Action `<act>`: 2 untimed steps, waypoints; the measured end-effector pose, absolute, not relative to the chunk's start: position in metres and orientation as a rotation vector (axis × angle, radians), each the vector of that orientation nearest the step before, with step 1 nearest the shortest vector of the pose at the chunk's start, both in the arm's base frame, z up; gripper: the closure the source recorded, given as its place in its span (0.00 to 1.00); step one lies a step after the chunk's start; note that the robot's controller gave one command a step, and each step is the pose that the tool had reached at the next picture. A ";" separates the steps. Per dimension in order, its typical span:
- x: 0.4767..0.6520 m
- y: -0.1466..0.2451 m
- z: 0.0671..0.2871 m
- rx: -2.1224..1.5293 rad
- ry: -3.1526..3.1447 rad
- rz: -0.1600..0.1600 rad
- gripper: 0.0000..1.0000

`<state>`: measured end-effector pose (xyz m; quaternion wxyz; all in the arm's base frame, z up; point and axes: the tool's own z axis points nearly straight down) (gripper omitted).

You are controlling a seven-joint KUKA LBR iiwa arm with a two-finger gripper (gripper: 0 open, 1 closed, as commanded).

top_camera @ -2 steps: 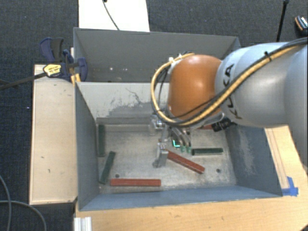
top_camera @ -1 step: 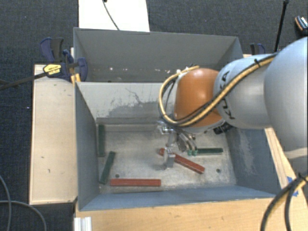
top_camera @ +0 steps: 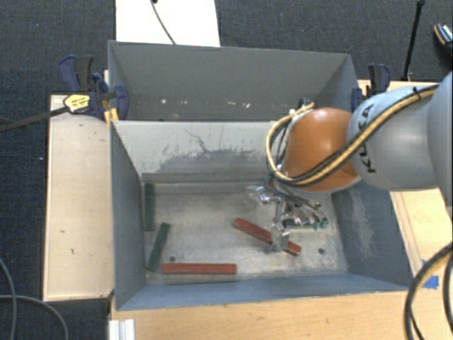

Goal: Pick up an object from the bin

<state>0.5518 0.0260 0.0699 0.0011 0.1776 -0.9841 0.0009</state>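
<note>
Above and right of the hand [top_camera: 284, 234], black letters [top_camera: 364, 122] on the arm's pale casing [top_camera: 405, 154] read "KU"; the rest is hidden by cables [top_camera: 331, 170]. No other text is legible.

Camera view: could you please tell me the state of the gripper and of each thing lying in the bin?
gripper: low in the bin, down at the short red-brown bar's right end.
short red-brown bar: flat on the floor, slanted, right end under the gripper.
long red-brown bar: flat along the near wall, untouched.
upper green stick: lying along the left wall.
lower green stick: lying slanted near the left corner.
</note>
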 end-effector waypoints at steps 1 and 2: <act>0.552 0.029 0.071 0.553 -3.092 -0.001 1.00; 0.567 0.003 0.206 0.601 -3.095 0.004 1.00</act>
